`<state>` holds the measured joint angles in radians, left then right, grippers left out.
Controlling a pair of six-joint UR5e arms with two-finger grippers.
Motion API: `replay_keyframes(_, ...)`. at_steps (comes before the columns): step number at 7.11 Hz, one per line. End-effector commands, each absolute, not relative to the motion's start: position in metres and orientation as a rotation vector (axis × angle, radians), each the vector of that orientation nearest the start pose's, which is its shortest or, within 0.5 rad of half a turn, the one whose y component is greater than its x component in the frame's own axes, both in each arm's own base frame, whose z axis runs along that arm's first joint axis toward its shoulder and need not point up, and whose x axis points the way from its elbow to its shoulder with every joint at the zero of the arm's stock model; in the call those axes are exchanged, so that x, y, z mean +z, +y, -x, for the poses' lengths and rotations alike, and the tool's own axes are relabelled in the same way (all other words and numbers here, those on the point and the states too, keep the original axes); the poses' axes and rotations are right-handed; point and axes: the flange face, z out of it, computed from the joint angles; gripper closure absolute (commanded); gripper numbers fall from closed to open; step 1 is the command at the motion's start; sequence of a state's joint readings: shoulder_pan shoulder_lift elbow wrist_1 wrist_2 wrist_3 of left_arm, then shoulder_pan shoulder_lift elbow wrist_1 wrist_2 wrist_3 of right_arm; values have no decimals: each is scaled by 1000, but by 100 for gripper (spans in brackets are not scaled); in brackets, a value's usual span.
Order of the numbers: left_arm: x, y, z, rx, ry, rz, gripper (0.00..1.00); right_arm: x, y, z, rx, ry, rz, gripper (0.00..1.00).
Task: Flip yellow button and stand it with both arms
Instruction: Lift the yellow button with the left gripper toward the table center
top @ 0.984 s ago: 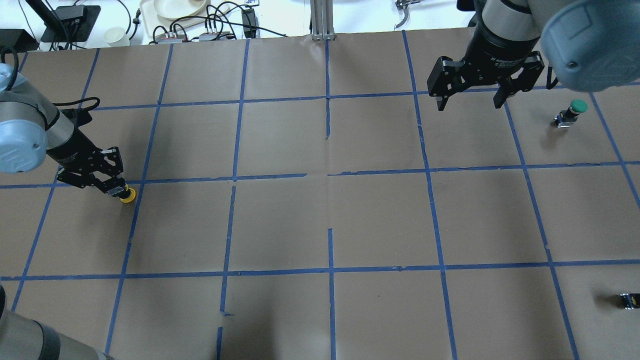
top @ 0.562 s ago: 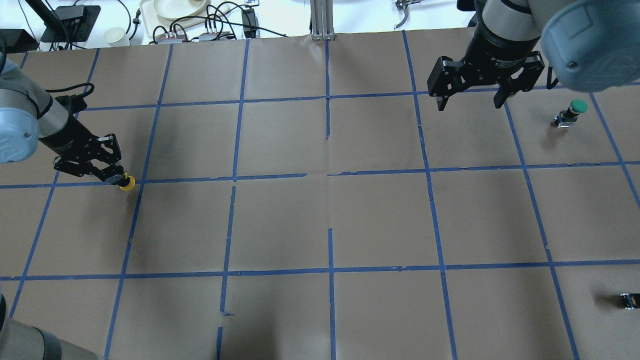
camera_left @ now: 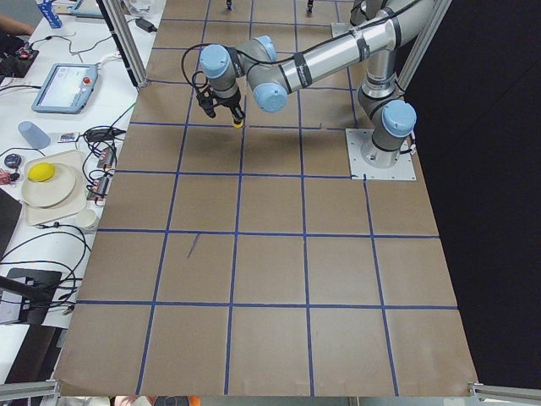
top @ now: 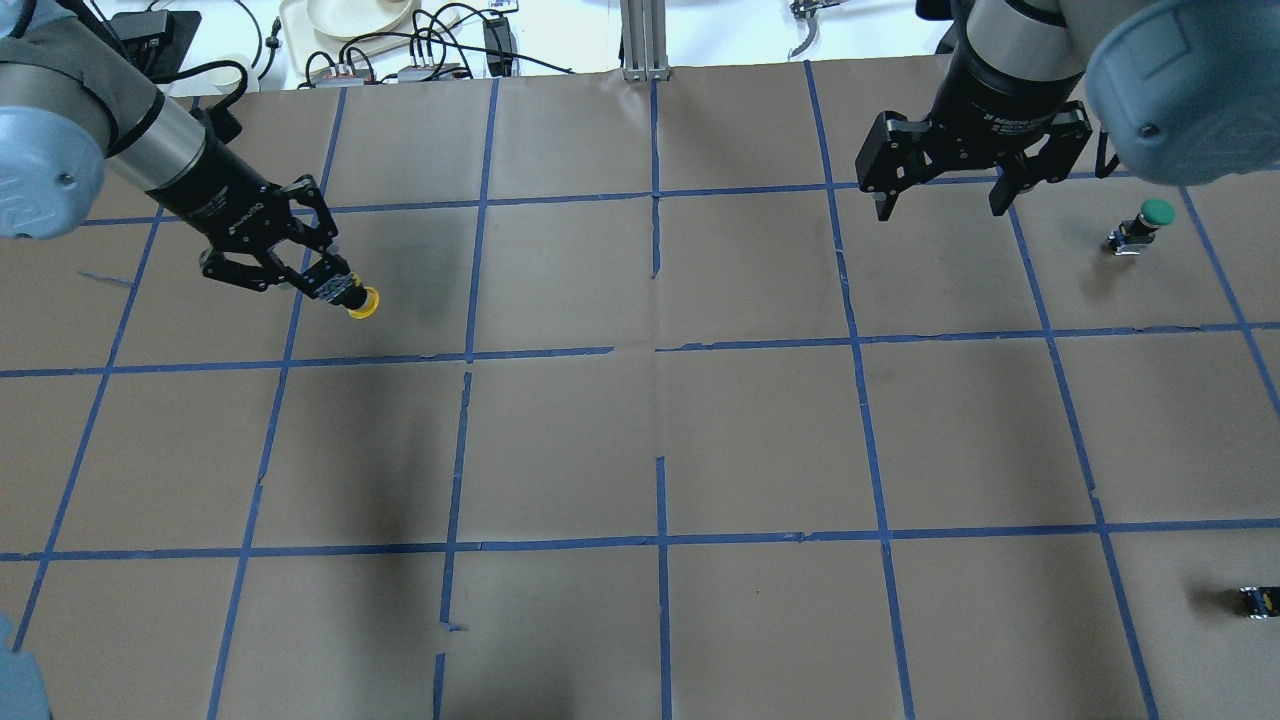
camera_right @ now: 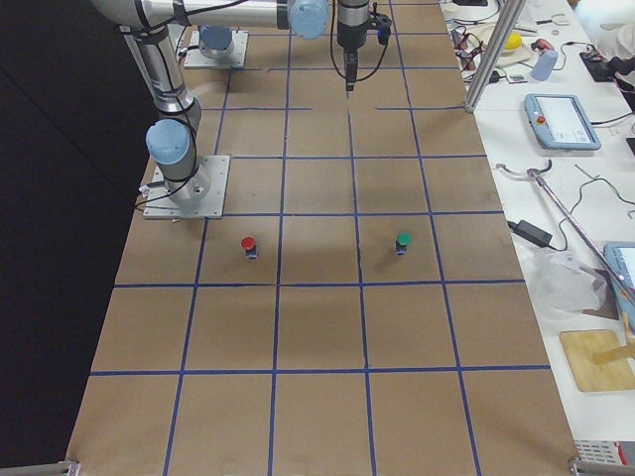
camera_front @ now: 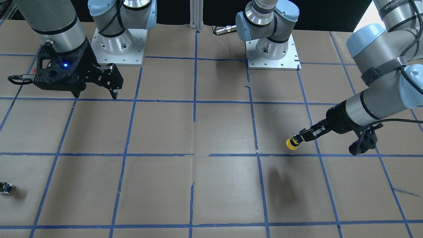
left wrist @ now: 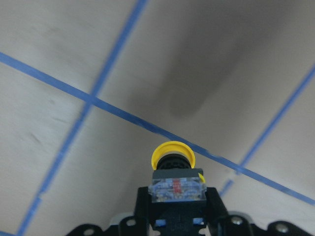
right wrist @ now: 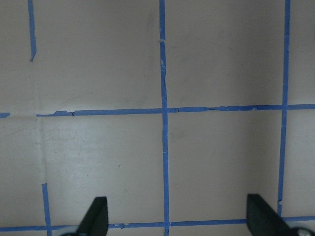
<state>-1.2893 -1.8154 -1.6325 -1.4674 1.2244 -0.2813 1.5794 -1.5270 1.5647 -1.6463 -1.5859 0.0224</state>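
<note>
My left gripper (top: 338, 290) is shut on the yellow button (top: 362, 303) by its block base and holds it in the air, cap pointing outward and down. It also shows in the front view (camera_front: 292, 144) and the left wrist view (left wrist: 173, 158), with the clear-faced base between the fingers. In the left side view the button (camera_left: 239, 123) hangs under the near arm. My right gripper (top: 940, 205) is open and empty, high over the far right of the table, fingertips (right wrist: 97, 214) spread wide.
A green-capped button (top: 1140, 227) stands at the far right. A red-capped button (camera_right: 248, 246) stands near the right arm's base. Only its black base shows at the near right edge of the top view. Cables and a tray lie beyond the table's far edge.
My left gripper has lifted the yellow button off the table and carried it up, away from me and toward the centre. The right arm has stayed still.
</note>
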Motion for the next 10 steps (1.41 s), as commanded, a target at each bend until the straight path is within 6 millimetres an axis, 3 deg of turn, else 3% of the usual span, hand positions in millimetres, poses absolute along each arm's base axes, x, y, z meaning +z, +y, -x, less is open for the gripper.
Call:
replay_keyframes(1,362,-582,77,575,3441,1390,99,476,-513,-137,-61,3153,-20,0)
replay_keyframes(3,379,-568,126,668,3520,1383,99,475,-515,-137,-61,3148,-27,0)
replay_keyframes(5,402,-561,158,866,3567,1569,99,476,-521,-125,-52,3029,-229,0)
replay_keyframes(7,397,-552,175,1249,3606,1791,99,477,-530,-100,-32,2841,-332,0)
replay_keyframes(9,387,-537,182,1517,3585,1950,100,471,-540,-88,34,2594,-401,0)
replay_keyframes(10,382,-527,185,1647,3559,2035,100,473,-545,-70,49,2440,-448,0)
